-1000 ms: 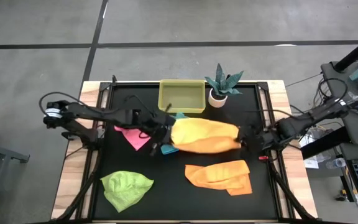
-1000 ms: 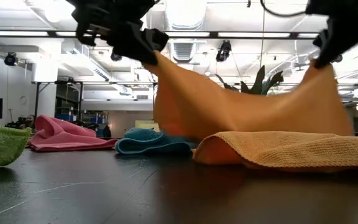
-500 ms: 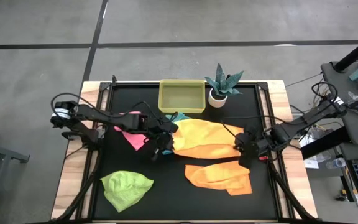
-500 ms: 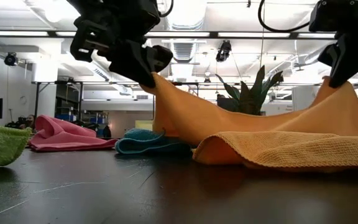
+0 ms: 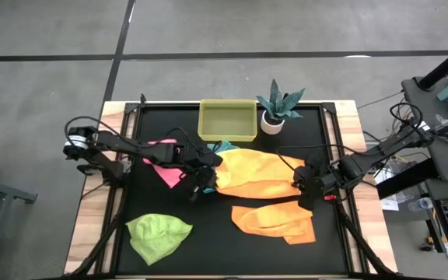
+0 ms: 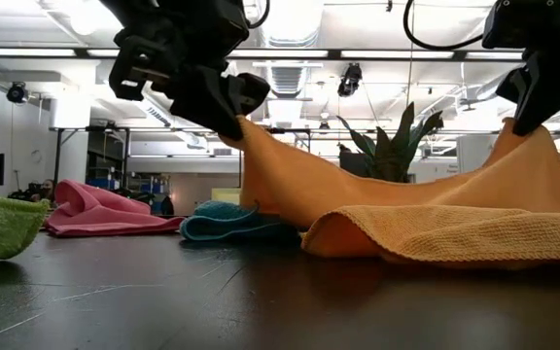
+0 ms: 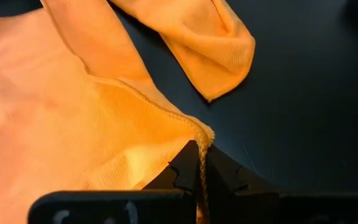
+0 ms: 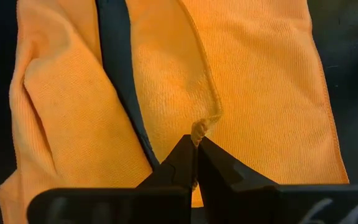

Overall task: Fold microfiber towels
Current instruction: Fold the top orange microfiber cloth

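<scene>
I hold the orange towel (image 5: pixel 257 173) stretched between both grippers, left (image 5: pixel 206 176) and right (image 5: pixel 305 185), each pinched shut on a corner (thin bites). Uneven lowering could slip one corner, wrinkling the fold.

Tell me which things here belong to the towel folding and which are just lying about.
Job: held orange towel, second orange towel, pink towel, blue towel, green towel, left tool, right tool.
Lying about: yellow tray, potted plant.

Yellow tray (image 5: pixel 227 120) beside potted plant (image 5: pixel 278 107) on table (image 5: pixel 92 225).
</scene>
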